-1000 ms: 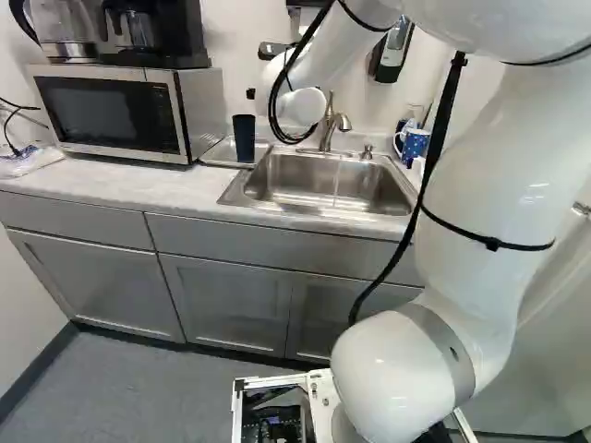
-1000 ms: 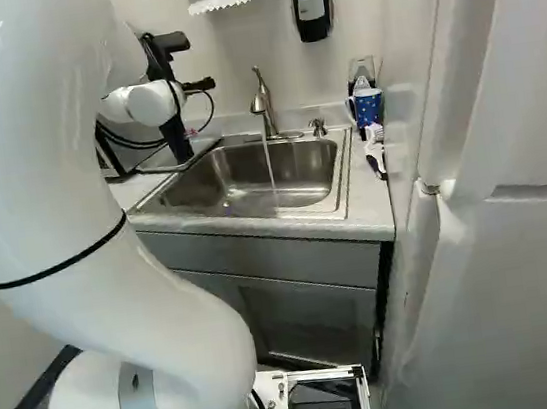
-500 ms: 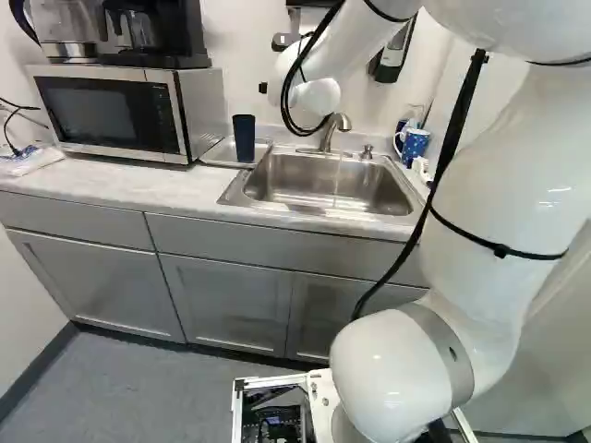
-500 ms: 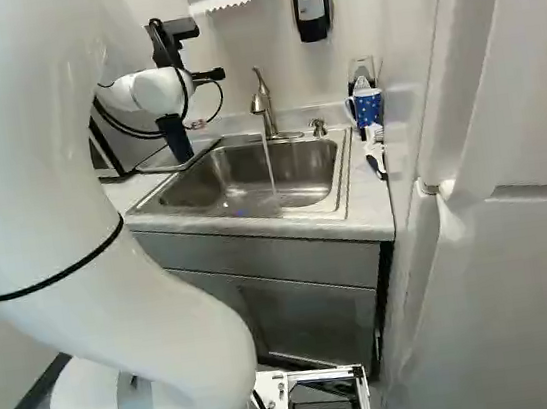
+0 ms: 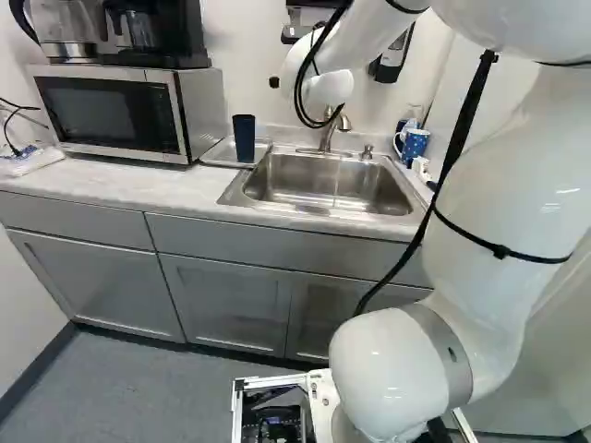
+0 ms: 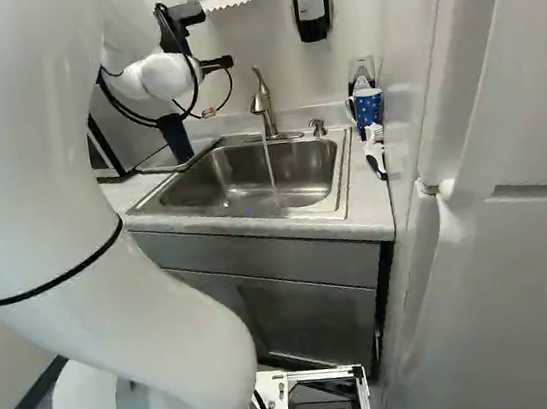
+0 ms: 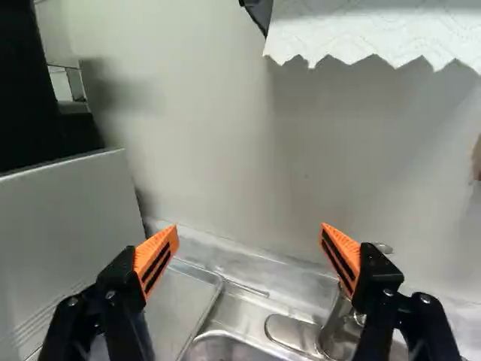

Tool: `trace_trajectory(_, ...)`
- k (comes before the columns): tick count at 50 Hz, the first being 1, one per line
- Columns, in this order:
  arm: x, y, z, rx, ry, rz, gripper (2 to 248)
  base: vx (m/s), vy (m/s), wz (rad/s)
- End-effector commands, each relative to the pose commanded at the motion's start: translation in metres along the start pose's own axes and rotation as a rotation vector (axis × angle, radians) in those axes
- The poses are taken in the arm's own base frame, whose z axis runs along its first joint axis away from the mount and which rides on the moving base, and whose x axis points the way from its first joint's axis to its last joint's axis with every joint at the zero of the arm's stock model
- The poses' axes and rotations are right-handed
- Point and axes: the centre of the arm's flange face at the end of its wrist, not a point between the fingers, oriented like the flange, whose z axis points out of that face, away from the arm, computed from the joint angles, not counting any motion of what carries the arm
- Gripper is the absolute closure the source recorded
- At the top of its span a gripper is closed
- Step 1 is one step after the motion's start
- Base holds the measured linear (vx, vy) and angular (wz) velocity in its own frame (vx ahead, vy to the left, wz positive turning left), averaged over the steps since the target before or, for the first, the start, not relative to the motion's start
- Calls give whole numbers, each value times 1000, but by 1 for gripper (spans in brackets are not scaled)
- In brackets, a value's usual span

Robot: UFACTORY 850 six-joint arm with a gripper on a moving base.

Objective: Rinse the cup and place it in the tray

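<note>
Our gripper (image 7: 248, 233) has risen, fingers open; cup (image 5: 244, 138) stands on tray (image 5: 218, 155), near its sink-side edge. We judge placing done.

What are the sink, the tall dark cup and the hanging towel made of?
The sink looks like brushed metal, probably steel: it's gray with a soft, blurry shine. The tall dark cup seems smooth plastic, and you can't see through it, but painted metal could look like that. The hanging towel looks like paper: dull white, with a pressed pattern and a zigzag edge.
</note>
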Motion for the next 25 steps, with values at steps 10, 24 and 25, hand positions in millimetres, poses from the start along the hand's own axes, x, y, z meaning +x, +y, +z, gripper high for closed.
trace_trajectory(10,7,8,12,-12,-19,1,3,0,0,0)
trace_trajectory(24,16,20,27,-28,-60,3,3,0,0,0)
trace_trajectory(25,16,21,27,-30,-63,3,3,0,0,0)
